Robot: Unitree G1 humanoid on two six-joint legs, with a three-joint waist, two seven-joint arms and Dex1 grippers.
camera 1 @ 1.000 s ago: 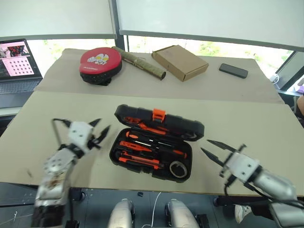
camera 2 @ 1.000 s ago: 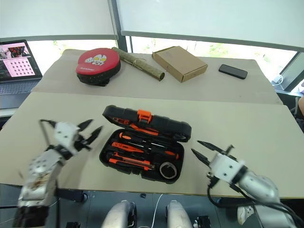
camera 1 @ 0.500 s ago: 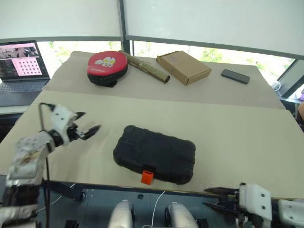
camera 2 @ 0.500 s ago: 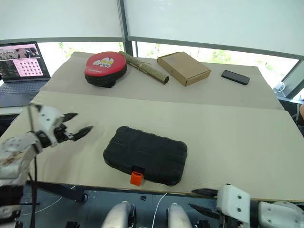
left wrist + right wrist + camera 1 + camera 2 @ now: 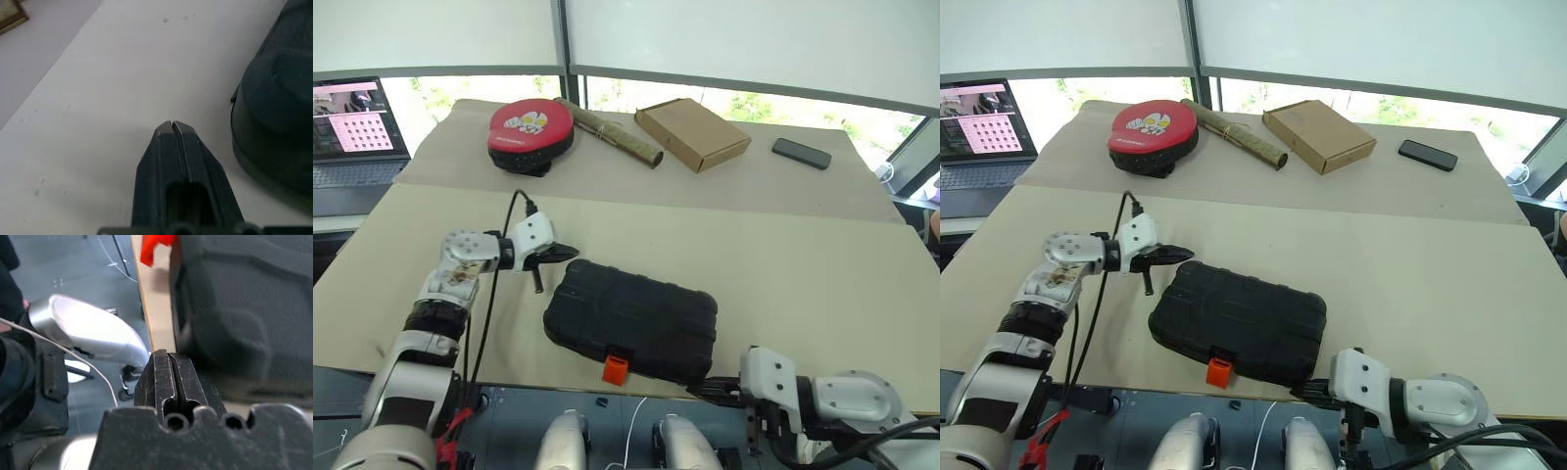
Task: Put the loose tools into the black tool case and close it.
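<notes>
Left eye view: two robot grippers, both pinched together and holding nothing, flank a closed black tool case (image 5: 631,319).
Left gripper (image 5: 566,253) sits just beside the case's far left corner; right gripper (image 5: 703,389) sits at its near right corner by the table edge (image 5: 538,372), orange latch (image 5: 615,369) just short of it.

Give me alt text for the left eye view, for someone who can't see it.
A closed black tool case lies near the front edge of a tan table, its orange latch sticking out toward the edge. The left gripper, shut, sits by the case's far left corner; the right gripper, shut, points at its near right corner.
</notes>
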